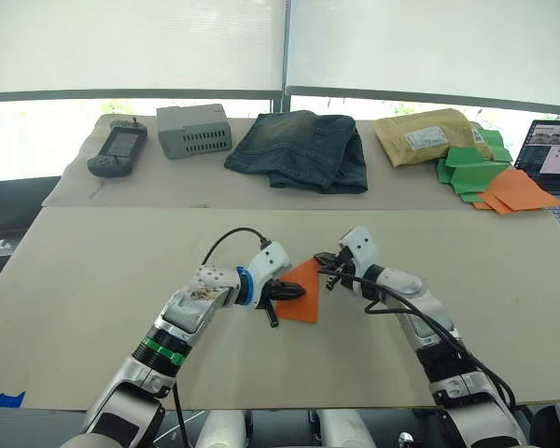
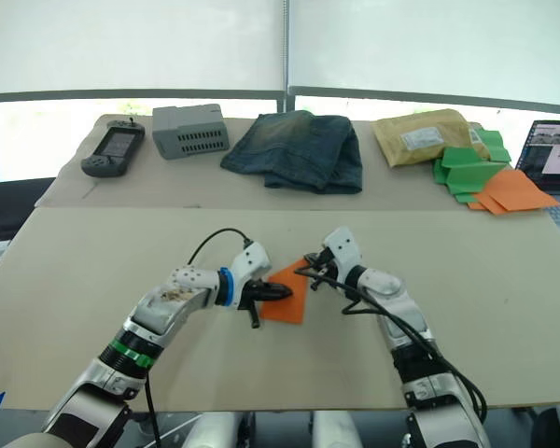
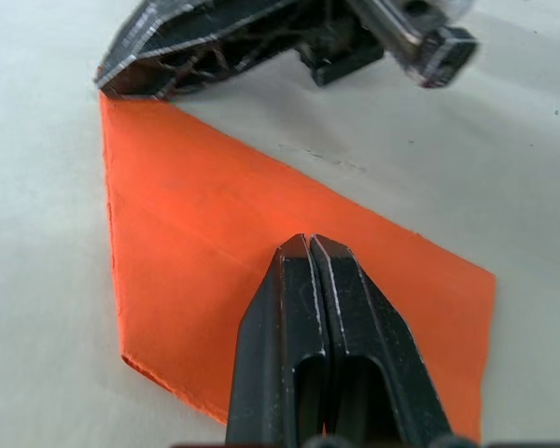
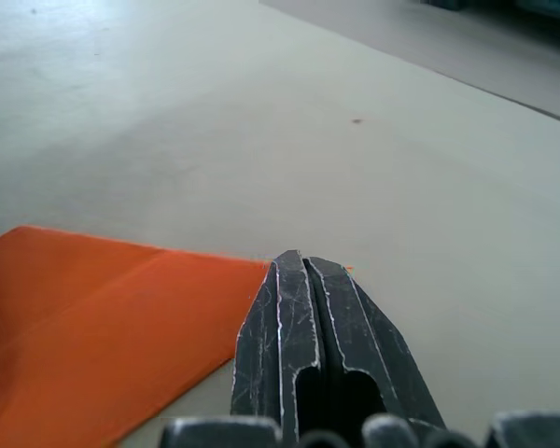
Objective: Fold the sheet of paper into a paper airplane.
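Beige tabletop in front of a bright window, second table strip behind it carrying a handheld device, a grey vented box, folded jeans, a padded mailer and a pile of green and orange paper pieces, laptop at the far right edge.

Sheet of paper lies flat near the middle of the front table, already partly folded: layered flap lines and a slanted edge show in the left wrist view.

Left gripper: fingers pressed together, nothing between them, tips resting on top of the paper near its middle. Right gripper: also clenched with nothing in it, tips down at the paper's far right corner, touching or just over the edge, can't say which.

Risks, my read:
- Both claws only press, neither pinches. If either one slides, the paper skates on the smooth table and the fold lines drift out of register.
- Right tip sits right at the corner; pushing inward could buckle or dog-ear it instead of creasing.
- Thin paper, hard tips: dragging under load could tear along an existing crease.
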Controlling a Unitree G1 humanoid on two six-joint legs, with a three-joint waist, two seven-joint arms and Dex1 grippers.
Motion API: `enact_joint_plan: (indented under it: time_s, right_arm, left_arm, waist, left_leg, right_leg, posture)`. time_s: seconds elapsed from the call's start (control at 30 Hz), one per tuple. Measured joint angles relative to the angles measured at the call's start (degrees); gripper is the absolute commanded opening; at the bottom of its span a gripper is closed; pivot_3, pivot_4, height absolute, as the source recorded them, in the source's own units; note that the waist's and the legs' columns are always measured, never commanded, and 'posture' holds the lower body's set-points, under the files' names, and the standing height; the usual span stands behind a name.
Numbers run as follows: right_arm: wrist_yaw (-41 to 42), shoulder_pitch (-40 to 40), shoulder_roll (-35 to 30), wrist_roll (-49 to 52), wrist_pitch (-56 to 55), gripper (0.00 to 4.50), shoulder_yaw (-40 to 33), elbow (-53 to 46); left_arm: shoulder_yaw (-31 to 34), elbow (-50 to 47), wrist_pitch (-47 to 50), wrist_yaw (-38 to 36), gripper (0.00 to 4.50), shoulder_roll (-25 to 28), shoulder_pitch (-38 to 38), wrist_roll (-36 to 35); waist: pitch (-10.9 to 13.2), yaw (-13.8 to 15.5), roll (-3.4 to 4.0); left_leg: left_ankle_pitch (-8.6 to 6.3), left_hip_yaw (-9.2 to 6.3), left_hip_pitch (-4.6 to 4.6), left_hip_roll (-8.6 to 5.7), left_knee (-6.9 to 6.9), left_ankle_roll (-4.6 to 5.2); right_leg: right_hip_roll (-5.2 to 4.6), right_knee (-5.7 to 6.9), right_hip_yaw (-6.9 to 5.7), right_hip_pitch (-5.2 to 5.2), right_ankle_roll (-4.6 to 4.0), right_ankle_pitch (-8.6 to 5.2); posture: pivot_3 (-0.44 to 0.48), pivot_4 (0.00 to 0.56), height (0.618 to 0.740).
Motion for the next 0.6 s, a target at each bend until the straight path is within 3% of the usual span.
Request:
enact_joint_plan:
  time_s: [0.23,0.6]
  right_arm:
    - [2.6,-0.1,-0.4,-0.4,-2.1,0.00,0.1,1.3]
    - [10.4,13.6,-7.2,0.5,2.2,0.00,2.6,-18.3]
  left_arm:
    - [0.5,-0.6,0.3,1.0,0.06,-0.4,0.8,-0.1]
    - [0.7,2.2,1.0,0.9,0.06,-1.2,-1.1,-0.3]
  waist:
    - [0.0,0.0,0.00]
    - [-0.1,0.1,-0.02]
  left_leg:
    - [0.00,-0.01,0.04,0.00,0.00,0.00]
    - [0.00,-0.01,0.15,-0.01,0.01,0.00]
  right_leg:
    - [0.00,0.08,0.02,0.01,0.00,-0.02]
    - [0.02,0.21,0.03,0.03,0.02,-0.12]
  posture:
    - [0.000,0.150,0.722]
    - [0.000,0.150,0.722]
